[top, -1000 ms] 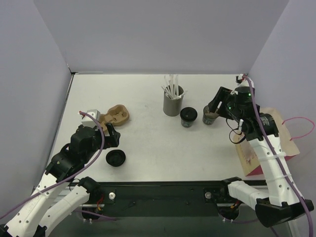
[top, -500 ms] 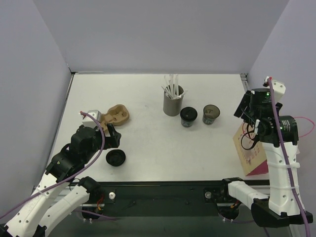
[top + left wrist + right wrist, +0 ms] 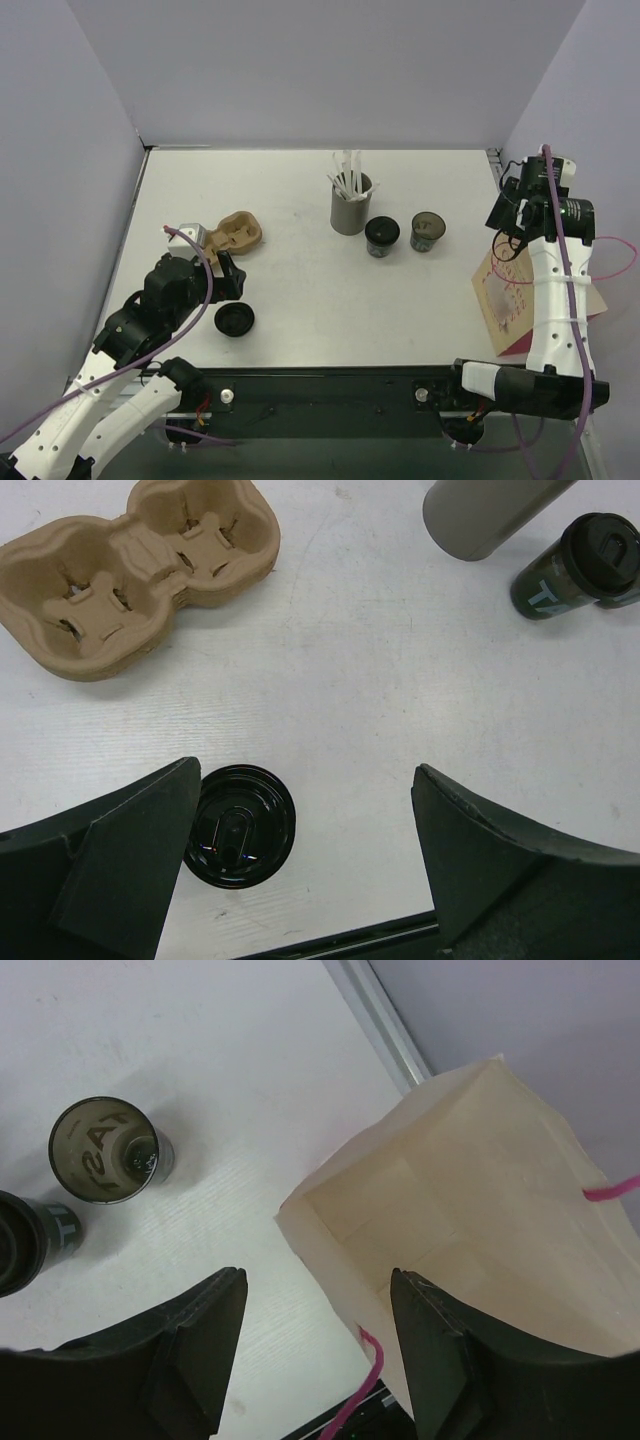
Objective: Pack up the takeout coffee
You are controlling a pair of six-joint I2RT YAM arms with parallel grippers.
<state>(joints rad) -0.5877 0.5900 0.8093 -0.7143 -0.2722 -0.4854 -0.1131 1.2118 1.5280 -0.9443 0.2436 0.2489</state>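
Two dark takeout coffee cups stand right of the grey straw holder (image 3: 351, 205). One is lidded (image 3: 382, 237) and one is open (image 3: 428, 231). The right wrist view shows the open cup (image 3: 105, 1150) and the lidded cup (image 3: 25, 1240) at its left edge. The left wrist view shows the lidded cup (image 3: 580, 565). My right gripper (image 3: 507, 215) (image 3: 318, 1275) is open and empty, high over the near edge of the open paper bag (image 3: 480, 1210). My left gripper (image 3: 228, 272) (image 3: 305, 770) is open and empty, with a loose black lid (image 3: 240, 825) beside its left finger.
A tan two-cup carrier (image 3: 232, 234) (image 3: 130, 570) lies at the left. The loose lid (image 3: 234, 320) sits near the front edge. The paper bag (image 3: 525, 300) with pink handles stands at the right edge. Walls close in the table on three sides.
My right gripper has drawn back from the open cup, moving right over the bag. The cup stayed where it was. The left arm has not moved.
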